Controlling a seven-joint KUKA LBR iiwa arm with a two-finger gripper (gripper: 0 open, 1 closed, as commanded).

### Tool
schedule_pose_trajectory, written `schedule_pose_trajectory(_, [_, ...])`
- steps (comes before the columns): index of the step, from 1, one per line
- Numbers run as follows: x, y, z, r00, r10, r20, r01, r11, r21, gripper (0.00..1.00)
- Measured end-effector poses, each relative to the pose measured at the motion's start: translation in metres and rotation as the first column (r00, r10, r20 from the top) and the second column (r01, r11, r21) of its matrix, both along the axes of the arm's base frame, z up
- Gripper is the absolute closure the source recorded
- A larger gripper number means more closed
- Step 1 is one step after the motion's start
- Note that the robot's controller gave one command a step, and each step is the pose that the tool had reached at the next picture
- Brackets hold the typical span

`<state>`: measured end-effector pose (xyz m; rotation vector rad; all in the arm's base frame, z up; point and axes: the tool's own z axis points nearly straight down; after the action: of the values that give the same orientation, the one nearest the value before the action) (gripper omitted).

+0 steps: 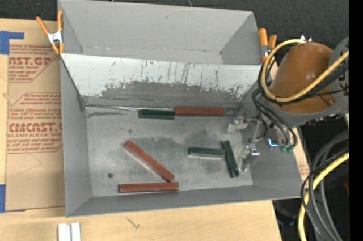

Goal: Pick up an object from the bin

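At the 4 o'clock side of the bin [153,30] floor we find the gripper [247,155], low against the right-hand wall, under the arm's orange cover [299,72]; whether it stands apart or together we cannot tell, its end being lost among cables and brackets; nothing shows clamped in it.

Nearest thing: the upright green bar [230,158], dark, running 12 to 6, just beside the gripper on its 9 o'clock side; whether the two touch we cannot say. The crosswise green bar [203,151] lies at 9 o'clock of that one, its right end meeting it near the top, a rough T.

Other contents, well apart from the gripper: the slanting red-brown bar [148,161] at about 7 o'clock of the floor; the front red-brown bar [148,187] flat along the near wall below it; at 12 o'clock, along the back wall, the back green bar [156,114] and the back red-brown bar [198,111] end to end.

Progress, as we judge it: gripper down among the things, no grasp shown; every bar lies flat on the floor, none raised. Left to do: close on one bar, probably the upright green bar as nearest; lift it clear of the rim. Risk noted: that bar sits close to the wall and against its neighbour; the neighbour may drag along.
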<state>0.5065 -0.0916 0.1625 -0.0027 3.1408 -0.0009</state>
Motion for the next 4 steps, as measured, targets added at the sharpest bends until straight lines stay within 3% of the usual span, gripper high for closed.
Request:
schedule_pose_trajectory(1, [0.000, 0.000, 0.000, 1.000, 0.000, 0.000, 0.000, 1.000, 0.000, 0.00])
schedule_pose_trajectory(2, [0.012, 0.009, -0.053, 1.000, 0.000, 0.007, 0.000, 1.000, 0.000, 0.00])
schedule_pose_trajectory(3, [0.016, 0.045, -0.083, 1.000, -0.015, 0.008, 0.015, 1.000, 0.001, 1.00])
schedule_pose_trajectory(4, [0.016, 0.045, -0.083, 1.000, -0.015, 0.008, 0.015, 1.000, 0.001, 1.00])
